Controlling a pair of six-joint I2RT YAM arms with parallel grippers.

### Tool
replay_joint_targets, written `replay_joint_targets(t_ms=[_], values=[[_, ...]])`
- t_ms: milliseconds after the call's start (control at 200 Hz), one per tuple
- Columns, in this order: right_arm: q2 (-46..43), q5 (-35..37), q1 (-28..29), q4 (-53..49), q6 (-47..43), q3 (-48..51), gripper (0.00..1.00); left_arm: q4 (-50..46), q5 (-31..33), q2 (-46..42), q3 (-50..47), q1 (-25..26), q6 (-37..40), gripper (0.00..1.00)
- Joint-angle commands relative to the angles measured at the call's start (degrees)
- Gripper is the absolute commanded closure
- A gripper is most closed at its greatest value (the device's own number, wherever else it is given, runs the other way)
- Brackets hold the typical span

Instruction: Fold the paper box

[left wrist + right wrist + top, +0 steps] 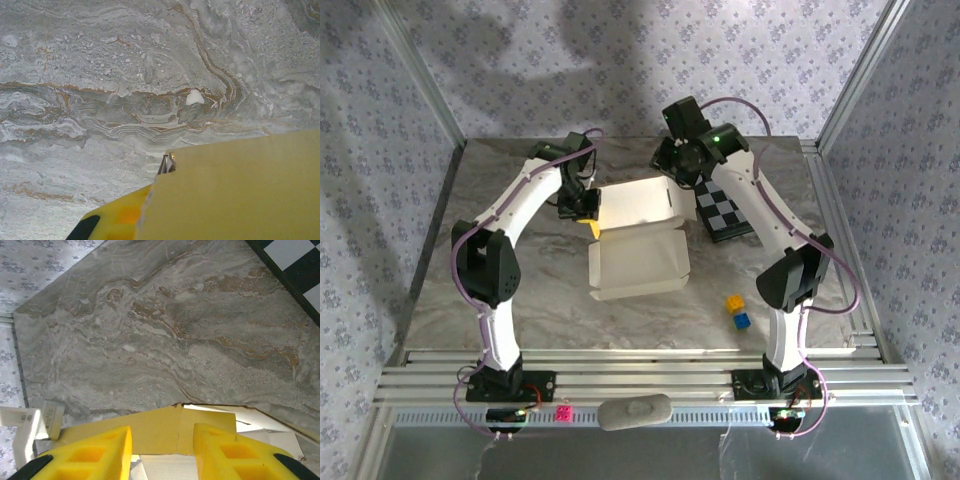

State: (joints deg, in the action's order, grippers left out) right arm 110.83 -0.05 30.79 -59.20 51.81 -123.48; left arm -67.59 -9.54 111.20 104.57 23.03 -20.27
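The paper box [638, 262] lies in the middle of the top view, on the marble table [530, 300], between the two arms. The folding looks to me about half done. The lower half of the box in the frame has its side walls standing, so it makes a shallow tray. The upper half is a flat panel held up off the table, open toward the top of the frame, and it is not yet brought over the tray. What is left, I judge, is to raise the flaps of this panel, close it over the tray and tuck the tabs in. The left gripper [578, 207] is at the left edge of the open panel with its jaws together. In the left wrist view the cardboard fills the lower right and hides part of one finger [117, 220], so I take it as clamped on the edge of the box. The right gripper [675, 165] is at the upper right corner of the panel. In the right wrist view its fingers [95, 452] stand apart at the bottom of the frame, and a narrow creased flap [155, 424] crosses the gap, not pinched as far as I can see. The cardboard is thin, yellow outside and pale whitish inside, with sharp creases.
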Motion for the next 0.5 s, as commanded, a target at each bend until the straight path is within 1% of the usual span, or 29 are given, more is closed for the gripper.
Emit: replay_joint_targets(t_ms=[0,495], values=[[0.01,-0.86,-0.45,-2.57,-0.81,-1.05,0.62,-2.1,0.6,-2.28,1.69,0.34,-0.38,1.0],[1.52,-5.4,-1.34,-1.26,5.43,0.19,0.64,-2.37,1.71,-2.47,2.64,1.11,-0.47,1.0]])
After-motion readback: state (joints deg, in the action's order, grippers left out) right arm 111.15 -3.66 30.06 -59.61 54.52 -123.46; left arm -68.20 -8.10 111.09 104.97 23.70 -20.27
